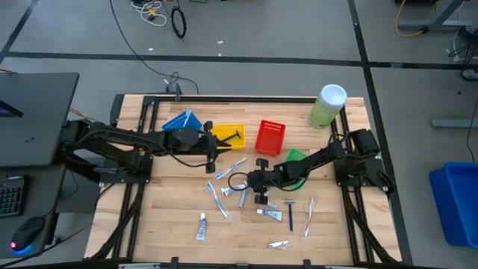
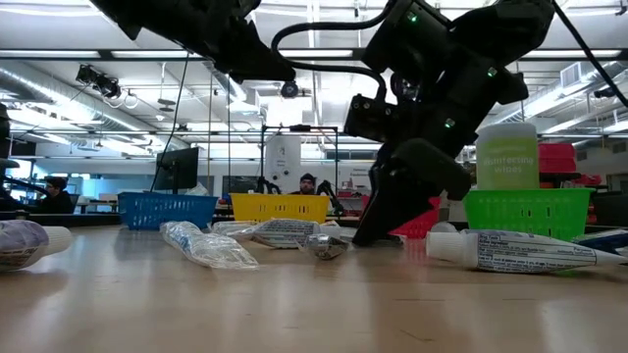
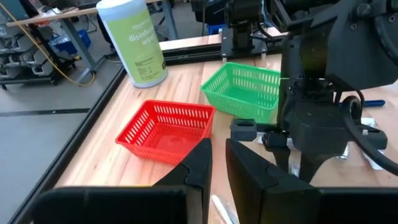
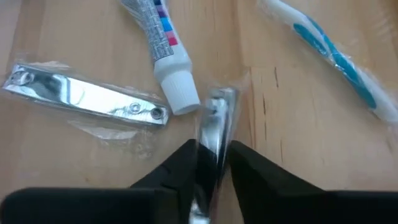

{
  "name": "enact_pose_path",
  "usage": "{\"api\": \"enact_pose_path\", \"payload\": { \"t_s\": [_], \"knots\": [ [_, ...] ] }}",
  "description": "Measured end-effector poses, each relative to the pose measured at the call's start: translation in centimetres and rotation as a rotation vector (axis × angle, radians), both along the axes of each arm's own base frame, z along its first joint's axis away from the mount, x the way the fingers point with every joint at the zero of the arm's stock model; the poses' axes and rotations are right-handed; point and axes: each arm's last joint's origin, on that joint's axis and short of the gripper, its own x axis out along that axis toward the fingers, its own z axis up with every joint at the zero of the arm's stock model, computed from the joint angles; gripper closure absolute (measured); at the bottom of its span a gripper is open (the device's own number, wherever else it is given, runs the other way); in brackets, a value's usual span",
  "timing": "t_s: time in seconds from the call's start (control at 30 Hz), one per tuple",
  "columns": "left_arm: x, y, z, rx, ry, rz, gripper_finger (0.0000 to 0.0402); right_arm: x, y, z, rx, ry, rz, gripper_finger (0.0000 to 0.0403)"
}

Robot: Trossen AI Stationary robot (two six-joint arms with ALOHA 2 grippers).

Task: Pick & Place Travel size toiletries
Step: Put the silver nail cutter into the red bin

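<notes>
Shiny metal is what the right gripper point(image 4: 210, 163) has pinched between its fingers: a nail clipper point(image 4: 213, 127) in a clear wrapper, down at the wooden table point(image 1: 172, 224) near the middle. In the right wrist view its long axis runs straight out from between the fingers, in line with the gripper, free end pointing away from the wrist, and it looks a bit blurred. A second nail clipper point(image 4: 87, 99) lies flat just beside it, pointing crosswise to the held one. Between the two sits a white toothpaste tube point(image 4: 163, 46), cap end towards the gripper and nearly touching the held clipper's tip. A wrapped toothbrush point(image 4: 333, 53) with blue marks lies off on the other side, slanted. From above, more tubes and brushes are scattered over the near half of the table around the right gripper point(image 1: 261, 188), pointing all sorts of ways. The left gripper point(image 1: 212, 152) hangs above the table by the yellow bin point(image 1: 230, 131), fingers close together with only a thin gap and nothing in them. The red bin point(image 1: 270, 137), green bin point(image 3: 245, 92) and blue bin point(image 1: 179, 121) sit along the far side, with the wipes canister point(image 1: 328, 105) at the far right corner.
</notes>
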Motion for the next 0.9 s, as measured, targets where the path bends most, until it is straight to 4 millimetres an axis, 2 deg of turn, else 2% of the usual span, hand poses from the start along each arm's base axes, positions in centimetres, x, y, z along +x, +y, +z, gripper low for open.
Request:
{"api": "enact_pose_path", "payload": {
  "t_s": [0.13,0.3,0.4,0.5,0.7,0.8,0.9],
  "knots": [
    [-0.1,0.0,-0.2,-0.023,0.022,0.012,0.0348,0.0,0.0,0.0,-0.015,-0.001,0.013,0.0349],
    [-0.3,0.0,-0.7,-0.038,0.073,0.024,0.0348,-0.3,-0.1,0.6,-0.042,0.006,0.053,0.0347],
    [-0.3,0.0,-0.8,-0.059,0.081,0.032,0.0348,-0.7,-0.2,1.9,-0.062,-0.005,0.081,0.0339],
    [-0.1,0.0,-1.1,-0.087,0.073,0.045,0.0348,-1.2,-0.8,4.4,-0.105,-0.046,0.045,0.034],
    [1.0,0.1,-2.7,-0.126,0.113,0.069,0.0348,-3.1,-4.2,9.0,-0.334,-0.115,-0.204,0.0343],
    [1.5,0.1,-3.7,-0.146,0.14,0.084,0.0348,-3.7,-6.5,10.4,-0.335,-0.145,-0.325,0.0333],
    [2.0,0.1,-4.4,-0.158,0.143,0.092,0.0348,-4.1,-8.8,10.6,-0.265,-0.115,-0.346,0.0325]
  ]
}}
